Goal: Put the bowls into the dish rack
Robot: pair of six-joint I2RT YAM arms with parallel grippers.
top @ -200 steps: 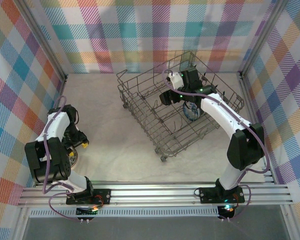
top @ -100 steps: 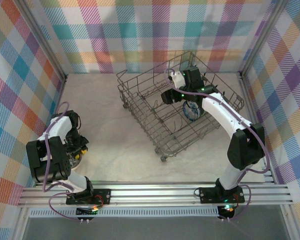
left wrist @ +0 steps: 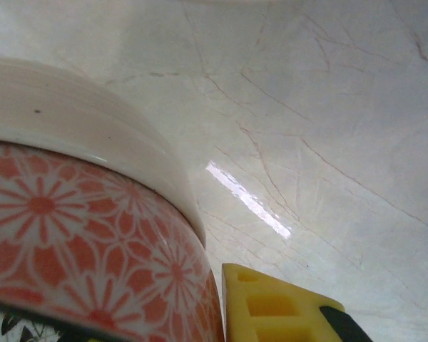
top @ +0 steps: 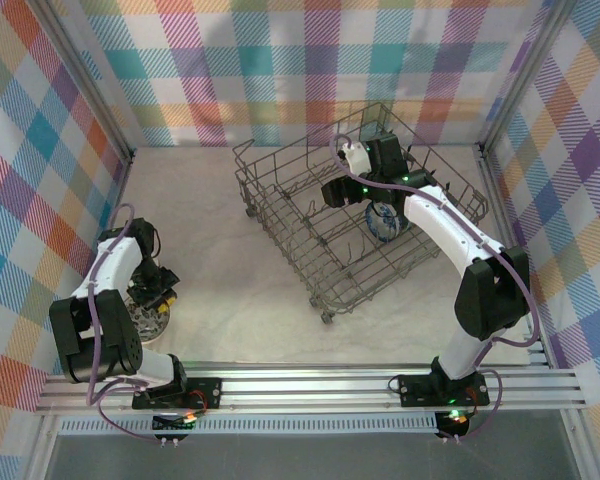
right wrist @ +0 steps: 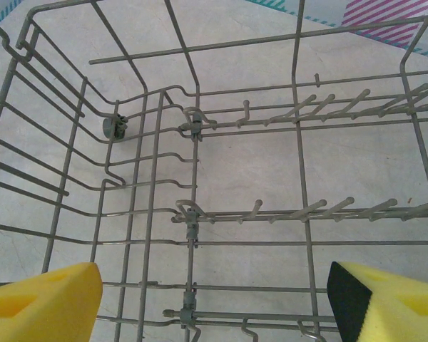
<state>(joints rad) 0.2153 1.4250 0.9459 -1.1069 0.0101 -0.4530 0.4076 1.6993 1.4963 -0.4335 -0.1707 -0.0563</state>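
A stack of bowls (top: 148,318) sits at the table's near left. My left gripper (top: 152,293) is down on it. In the left wrist view its yellow finger (left wrist: 278,310) presses the outer wall of the orange floral bowl (left wrist: 78,242), which nests in a white bowl (left wrist: 71,128). The other finger is hidden, and the gripper is shut on the orange bowl's rim. The grey wire dish rack (top: 290,215) stands at centre right with a blue-and-white bowl (top: 385,218) upright inside. My right gripper (top: 342,190) hovers open over the rack's tines (right wrist: 192,214), its fingers holding nothing.
Plaid walls enclose the table on the left, back and right. An aluminium rail (top: 310,385) runs along the near edge by the arm bases. The rack's small wheels show at its near and left corners. Bare marble-look tabletop (top: 230,280) lies between the bowl stack and the rack.
My left gripper has shifted slightly at the bowl stack and its jaws have closed on the orange bowl's rim. The right gripper has barely shifted.
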